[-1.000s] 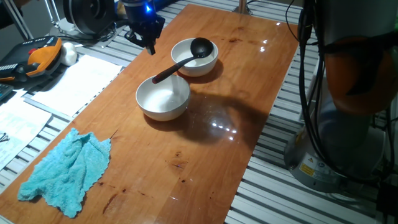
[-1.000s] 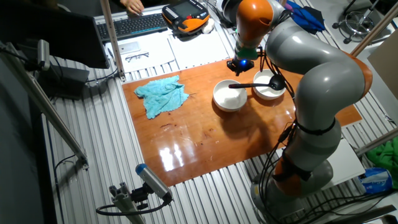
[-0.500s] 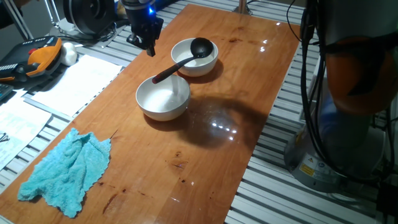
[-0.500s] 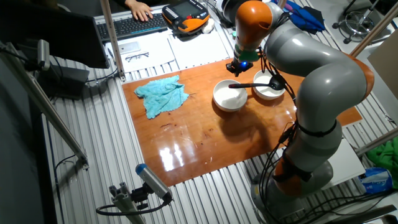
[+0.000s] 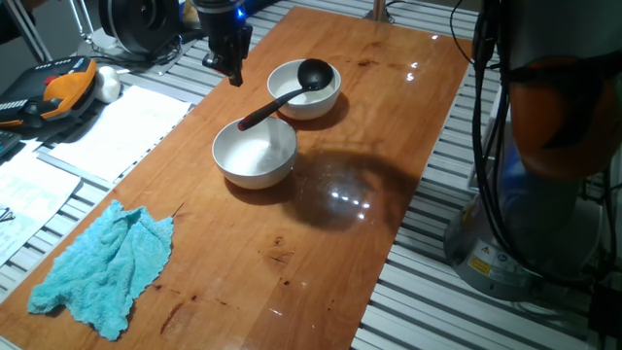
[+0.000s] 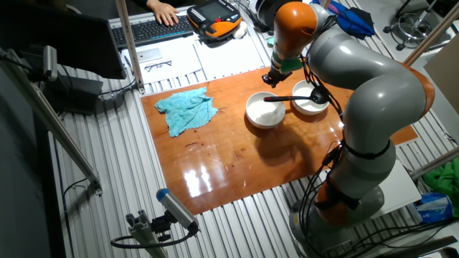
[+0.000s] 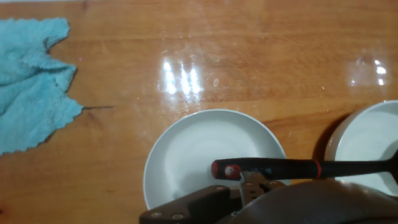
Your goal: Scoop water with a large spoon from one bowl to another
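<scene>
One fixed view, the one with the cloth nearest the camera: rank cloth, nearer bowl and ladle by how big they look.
1. Blue cloth, though closest to the camera.
2. Nearer white bowl.
3. Black ladle; its length looks roughly like the bowl's width, so 2 and 3 are close.

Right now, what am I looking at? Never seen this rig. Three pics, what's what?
It is one grey-and-orange robot arm at a wooden table. Two pictures come from fixed cameras on different sides; the third looks down from the arm's hand. On the table stand two white bowls, a near bowl and a far bowl. A black ladle sits with its head in the far bowl, its red-tipped handle reaching over the near one. A blue cloth lies apart. The hand hangs above the table beside the bowls, holding nothing; it is shut.
</scene>
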Controlling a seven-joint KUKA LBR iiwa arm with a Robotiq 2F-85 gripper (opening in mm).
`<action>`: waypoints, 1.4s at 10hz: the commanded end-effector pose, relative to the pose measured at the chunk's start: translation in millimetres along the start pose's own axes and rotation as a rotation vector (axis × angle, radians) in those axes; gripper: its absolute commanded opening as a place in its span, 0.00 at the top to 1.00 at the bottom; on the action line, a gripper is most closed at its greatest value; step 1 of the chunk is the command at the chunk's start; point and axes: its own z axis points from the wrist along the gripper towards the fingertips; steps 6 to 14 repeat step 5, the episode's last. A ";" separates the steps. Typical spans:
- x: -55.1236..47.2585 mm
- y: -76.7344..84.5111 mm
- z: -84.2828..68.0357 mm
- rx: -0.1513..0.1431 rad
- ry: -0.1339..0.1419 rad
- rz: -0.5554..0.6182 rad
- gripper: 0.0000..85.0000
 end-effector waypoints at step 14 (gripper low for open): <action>4.4 1.4 0.5 0.007 0.023 0.010 1.00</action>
